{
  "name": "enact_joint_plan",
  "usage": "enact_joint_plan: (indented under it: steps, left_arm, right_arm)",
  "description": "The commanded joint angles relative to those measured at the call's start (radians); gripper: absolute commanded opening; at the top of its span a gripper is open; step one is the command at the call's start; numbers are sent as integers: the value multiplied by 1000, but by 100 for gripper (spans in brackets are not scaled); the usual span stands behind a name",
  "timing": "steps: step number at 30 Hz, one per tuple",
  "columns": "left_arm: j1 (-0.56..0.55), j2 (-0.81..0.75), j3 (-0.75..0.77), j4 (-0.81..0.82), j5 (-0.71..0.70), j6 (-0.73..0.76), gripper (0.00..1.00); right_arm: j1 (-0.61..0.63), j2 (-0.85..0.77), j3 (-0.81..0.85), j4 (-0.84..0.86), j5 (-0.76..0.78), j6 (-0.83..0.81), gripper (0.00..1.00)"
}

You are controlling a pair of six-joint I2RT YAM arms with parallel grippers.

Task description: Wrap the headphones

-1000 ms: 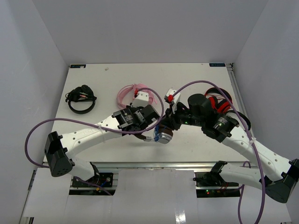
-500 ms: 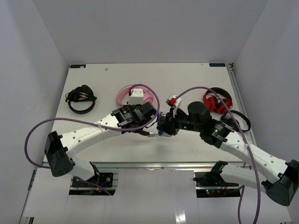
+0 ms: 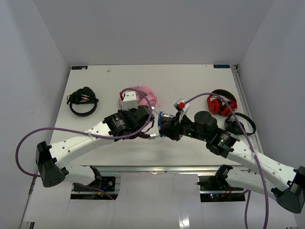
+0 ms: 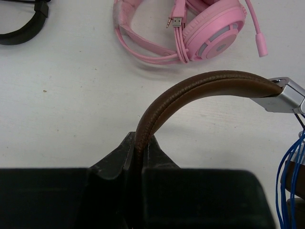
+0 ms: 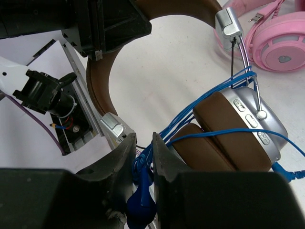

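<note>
The headphones (image 3: 158,130) hang between my two grippers over the middle of the table. My left gripper (image 4: 138,143) is shut on the brown headband (image 4: 205,83), which arches up to the right to a silver hinge (image 4: 286,95). My right gripper (image 5: 143,148) is shut on the blue cord (image 5: 209,98), with a blue plug (image 5: 140,202) hanging between its fingers. The cord runs in several turns around the folded brown pads (image 5: 224,124) and the silver-grey ear cup (image 5: 257,119). In the top view the left gripper (image 3: 145,129) and right gripper (image 3: 164,130) face each other closely.
Pink headphones (image 3: 145,93) lie just behind the left wrist, also in the left wrist view (image 4: 209,28). Red-and-black headphones (image 3: 221,102) and a black set (image 3: 240,124) lie at the right. Another black set (image 3: 82,101) lies at the far left. The table's middle is under the right gripper.
Both grippers have turned with the headphones held between them. The ear cups, which hung low toward the front edge, are now drawn up between the grippers.
</note>
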Motion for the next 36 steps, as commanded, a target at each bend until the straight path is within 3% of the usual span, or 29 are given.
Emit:
enact_joint_plan:
  steps: [1, 13, 36]
  left_arm:
    - [17, -77, -6, 89, -86, -84, 0]
    - [17, -62, -9, 86, -121, -83, 0]
    - [17, -69, 7, 67, -125, -98, 0]
  right_arm:
    - [20, -12, -5, 11, 22, 38, 21]
    - [42, 10, 32, -6, 73, 45, 33]
    - [125, 13, 30, -53, 308, 36, 26]
